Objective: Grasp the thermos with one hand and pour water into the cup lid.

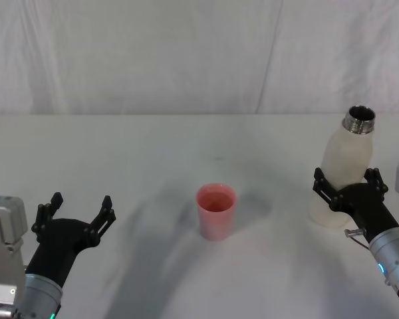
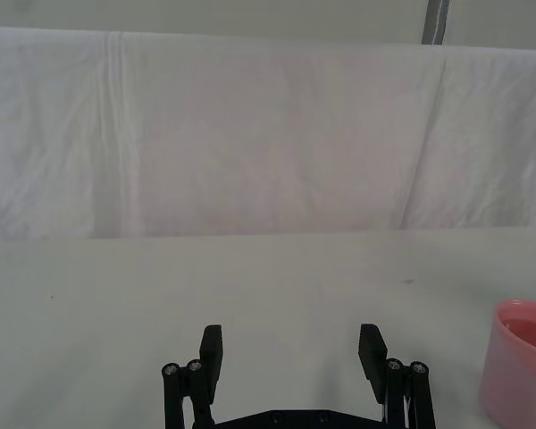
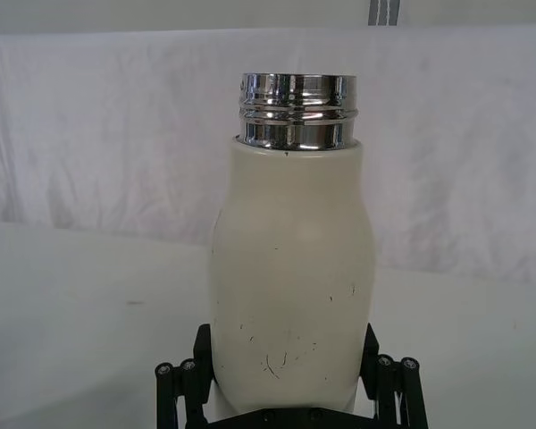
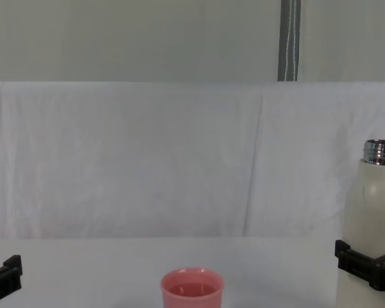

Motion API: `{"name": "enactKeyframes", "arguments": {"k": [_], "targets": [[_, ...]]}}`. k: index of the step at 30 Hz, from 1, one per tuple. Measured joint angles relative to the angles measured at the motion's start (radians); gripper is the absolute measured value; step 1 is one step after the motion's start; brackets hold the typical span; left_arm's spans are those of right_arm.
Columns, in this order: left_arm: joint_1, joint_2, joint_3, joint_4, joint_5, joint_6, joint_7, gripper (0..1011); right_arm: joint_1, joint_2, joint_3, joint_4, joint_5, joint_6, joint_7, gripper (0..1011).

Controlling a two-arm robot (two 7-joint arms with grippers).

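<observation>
The cream-white thermos (image 1: pixel 342 166) stands upright at the right of the table, its steel neck uncapped. My right gripper (image 1: pixel 346 177) is open around the thermos's lower body, one black finger on each side, close against the wall. In the right wrist view the thermos (image 3: pixel 290 286) rises between the fingers of the right gripper (image 3: pixel 286 344). The pink cup lid (image 1: pixel 216 211) stands at the table's middle, well left of the thermos. I cannot tell whether water is in the cup lid. My left gripper (image 1: pixel 80 205) hovers open at the near left, holding nothing, with the cup lid (image 2: pixel 523 366) off to its side.
The white table (image 1: pixel 153 153) is bare between the cup lid and both arms. A white cloth backdrop (image 4: pixel 147 160) hangs behind the far edge. In the chest view the thermos (image 4: pixel 372 212) stands at the right edge and the cup lid (image 4: pixel 191 292) low in the centre.
</observation>
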Motion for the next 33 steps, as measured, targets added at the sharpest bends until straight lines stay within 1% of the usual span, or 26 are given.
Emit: {"name": "enactKeyframes", "arguments": {"k": [20, 25, 33], "targets": [[0.000, 0.000, 0.000, 0.000, 0.000, 0.000, 0.000, 1001, 0.000, 0.000, 0.000, 0.000, 0.000, 0.000, 0.000, 956], [0.000, 0.000, 0.000, 0.000, 0.000, 0.000, 0.000, 1001, 0.000, 0.000, 0.000, 0.000, 0.000, 0.000, 0.000, 1001], [0.000, 0.000, 0.000, 0.000, 0.000, 0.000, 0.000, 1001, 0.000, 0.000, 0.000, 0.000, 0.000, 0.000, 0.000, 1001]]}}
